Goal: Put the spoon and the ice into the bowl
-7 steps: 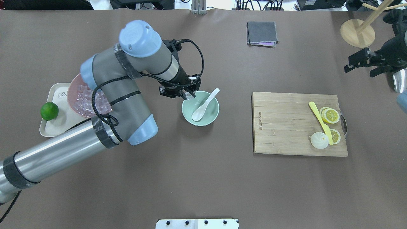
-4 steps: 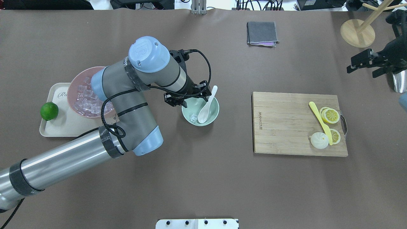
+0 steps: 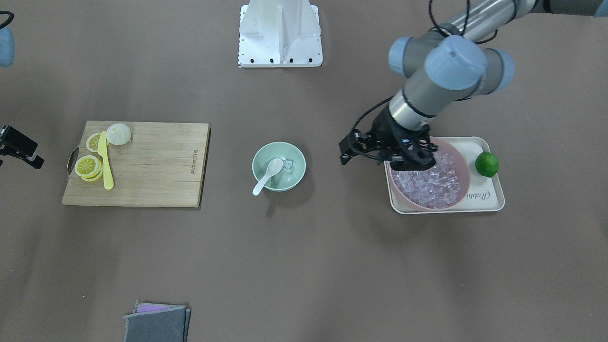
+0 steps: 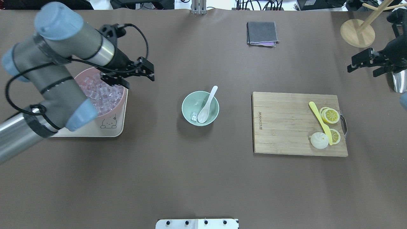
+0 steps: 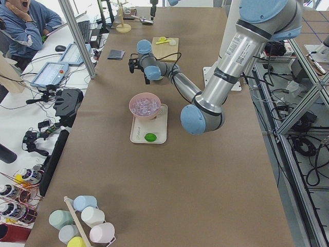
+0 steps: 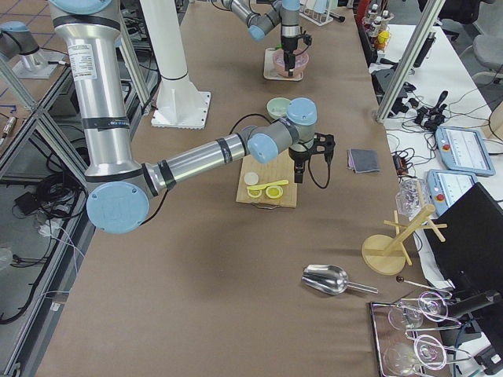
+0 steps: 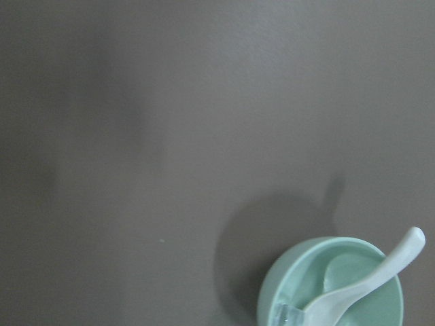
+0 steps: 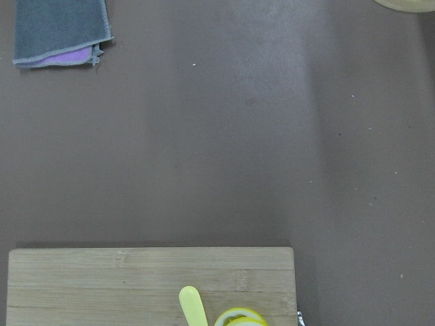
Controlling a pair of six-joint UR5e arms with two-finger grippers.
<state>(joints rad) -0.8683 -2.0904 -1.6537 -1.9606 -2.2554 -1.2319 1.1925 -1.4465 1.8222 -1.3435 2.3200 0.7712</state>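
The spoon point(image 4: 206, 106) lies in the green bowl point(image 4: 187, 102), handle over the rim, beside one ice cube point(image 4: 193, 116). Farther, the left gripper point(image 3: 411, 160) hangs beside the pink bowl point(image 3: 468, 183) of ice point(image 3: 437, 186), probably for a next cube; jaws apart.

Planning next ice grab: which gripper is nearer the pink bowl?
Left. The left gripper hangs beside the pink bowl; the right gripper is far off on the other side, beyond the cutting board.
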